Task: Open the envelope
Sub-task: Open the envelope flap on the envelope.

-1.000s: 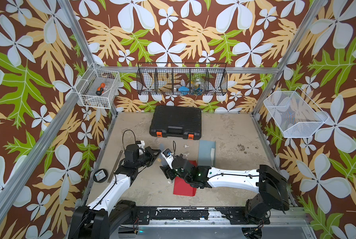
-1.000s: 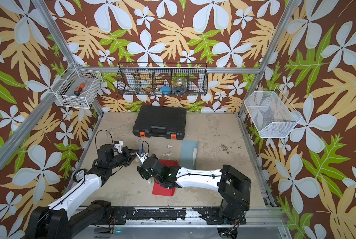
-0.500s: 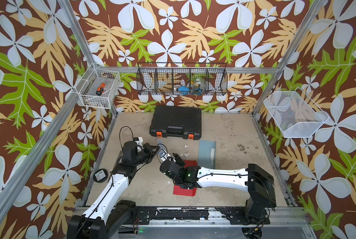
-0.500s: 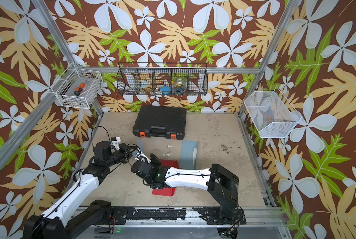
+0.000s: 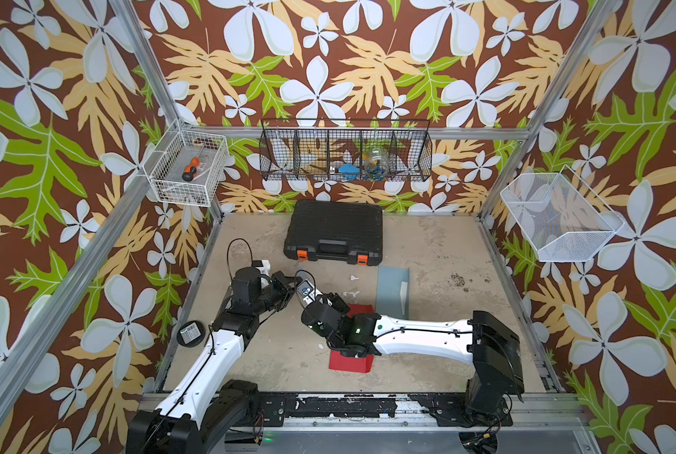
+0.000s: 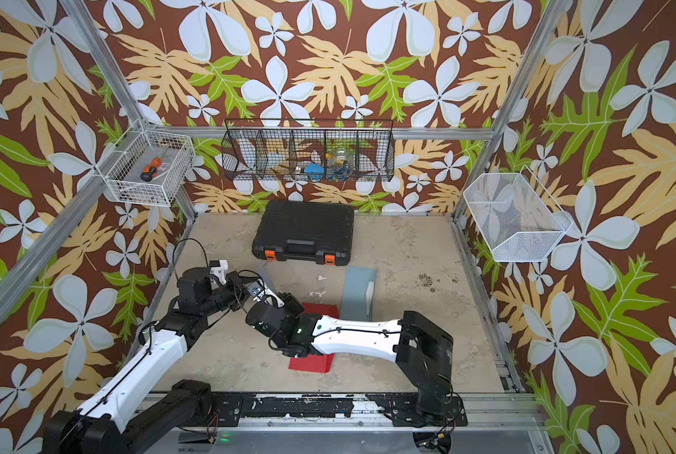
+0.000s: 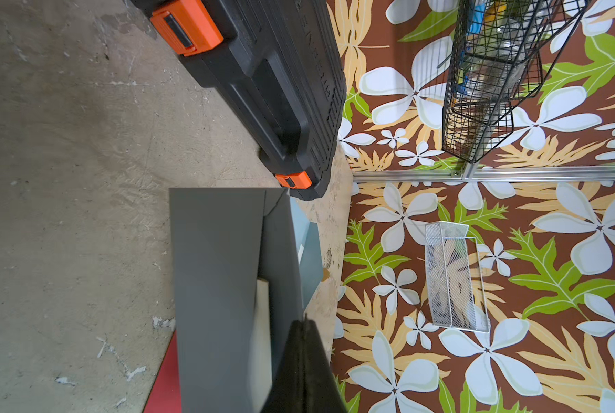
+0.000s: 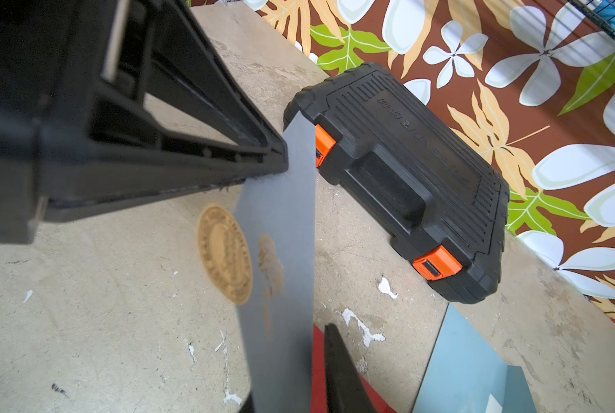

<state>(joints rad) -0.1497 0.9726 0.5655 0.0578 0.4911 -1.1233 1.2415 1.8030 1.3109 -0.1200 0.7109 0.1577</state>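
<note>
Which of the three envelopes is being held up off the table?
The grey envelope, pinched in the left gripper above the table. The red envelope and the light blue envelope both lie flat on it.

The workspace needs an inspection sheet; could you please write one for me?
Surface: table stained, with white flecks.
Job's things: grey envelope held off the table.
Clutter: black tool case, closed; red sheet under the right arm; blue-grey envelope lying flat.
Claws: left claw shut on the envelope; right claw astride its edge, grip unclear.
Cables: black cable looping above the left wrist.
Surroundings: white basket with screwdriver, black wire rack, white mesh basket on floral walls.
</note>
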